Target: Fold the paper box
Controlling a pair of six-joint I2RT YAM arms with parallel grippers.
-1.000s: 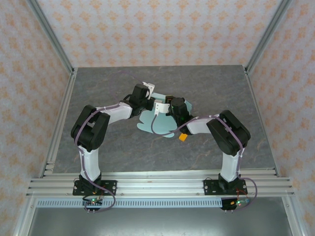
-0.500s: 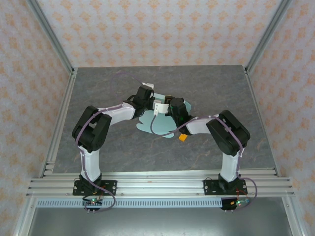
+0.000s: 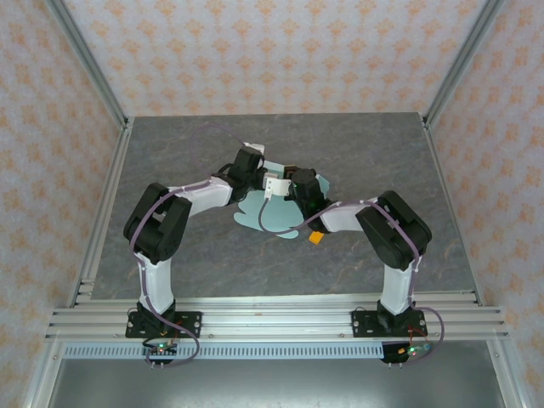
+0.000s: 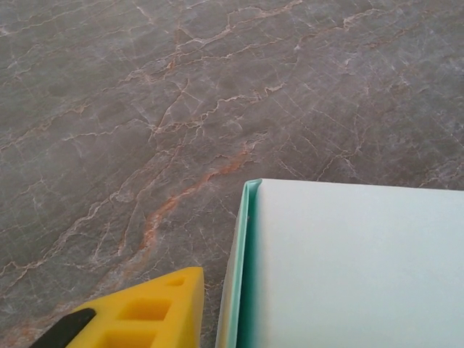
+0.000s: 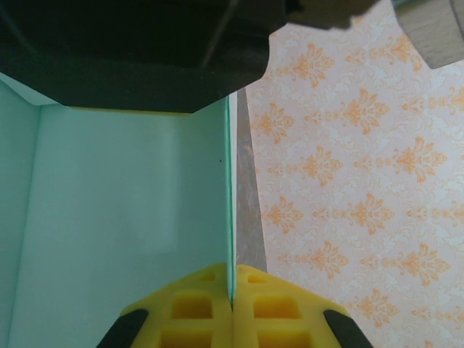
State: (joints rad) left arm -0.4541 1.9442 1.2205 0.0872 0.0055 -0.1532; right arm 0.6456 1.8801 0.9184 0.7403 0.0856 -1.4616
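Left gripper [image 3: 253, 167] hangs over the middle of the table [image 3: 212, 255], one yellow finger [image 4: 138, 312] just left of the box [image 4: 348, 268], beside its folded edge; whether the jaws are spread or pressed I cannot tell. Box lies between both arms, flat flaps toward the near side. Right gripper [image 5: 232, 301] is pressed together, pinching one raised wall. Free panel lies right of the left finger, so this arm seems nearer for the next fold.

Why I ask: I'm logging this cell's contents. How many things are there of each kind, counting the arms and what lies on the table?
Paper box: 1
Orange block: 1
Robot arms: 2, the left arm and the right arm
Total: 4
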